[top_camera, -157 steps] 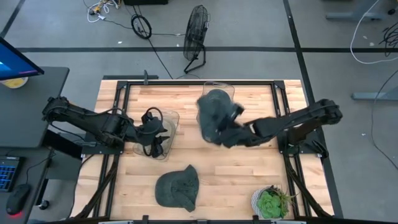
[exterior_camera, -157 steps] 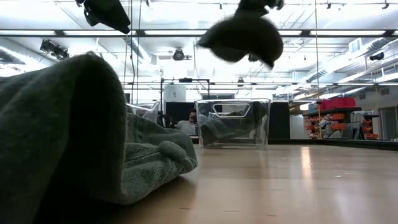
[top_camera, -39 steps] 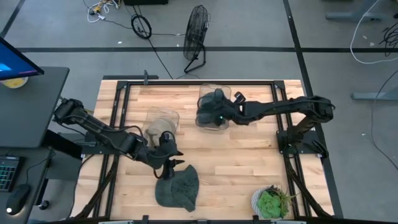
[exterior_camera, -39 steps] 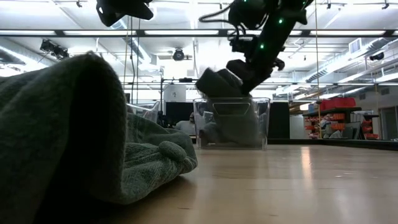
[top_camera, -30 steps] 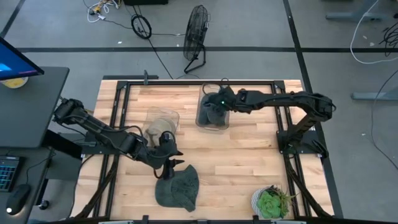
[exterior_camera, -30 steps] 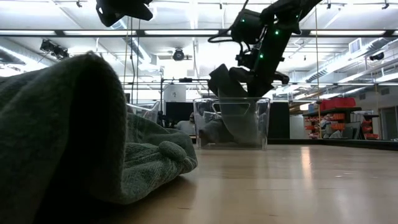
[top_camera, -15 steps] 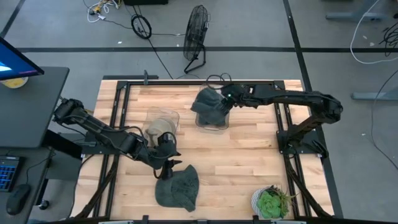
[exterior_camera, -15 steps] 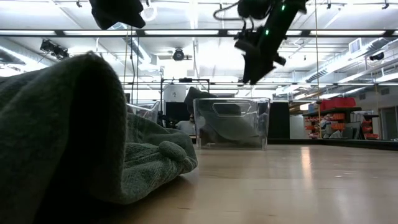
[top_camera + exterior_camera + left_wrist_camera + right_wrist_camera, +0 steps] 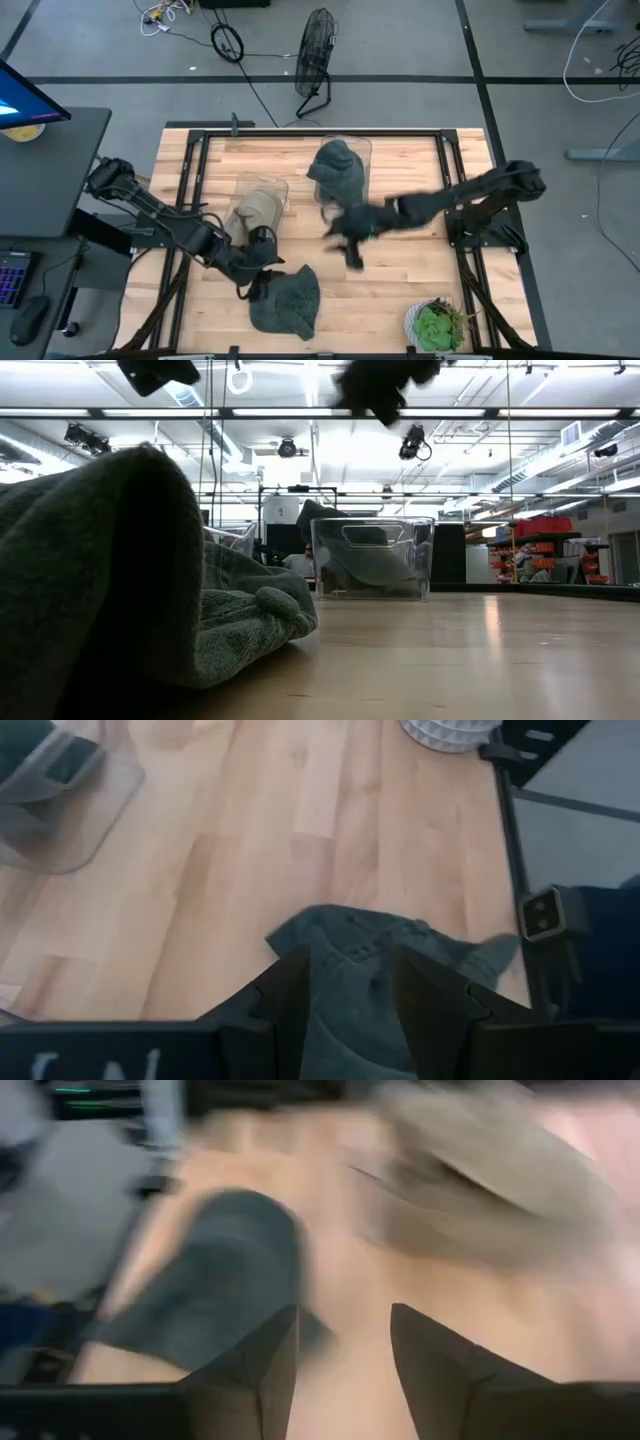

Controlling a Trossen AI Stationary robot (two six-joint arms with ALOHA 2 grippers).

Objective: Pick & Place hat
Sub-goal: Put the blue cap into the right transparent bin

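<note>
A grey-green hat (image 9: 286,304) lies flat on the table near its front edge; in the low view it fills the left foreground (image 9: 140,580). My left gripper (image 9: 254,282) hovers open over the hat's left edge, and the hat (image 9: 375,970) shows below and between its fingers. A darker hat (image 9: 337,169) lies heaped in the clear bin (image 9: 360,150) at the far middle, spilling over the bin's left rim. My right gripper (image 9: 350,243) is open over the middle of the table, with nothing between its fingers (image 9: 345,1350).
A second clear bin (image 9: 276,190) left of centre holds a tan hat (image 9: 252,211). A potted plant (image 9: 436,324) stands at the near right corner. Bare wood lies between the bins and the front edge. A black frame borders the table.
My right gripper has let go of the darker hat, which stays heaped in the far bin. It has then swung fast toward the near edge, to the middle of the table. My left gripper has gone a little toward the near edge, over the grey-green hat's left edge.
</note>
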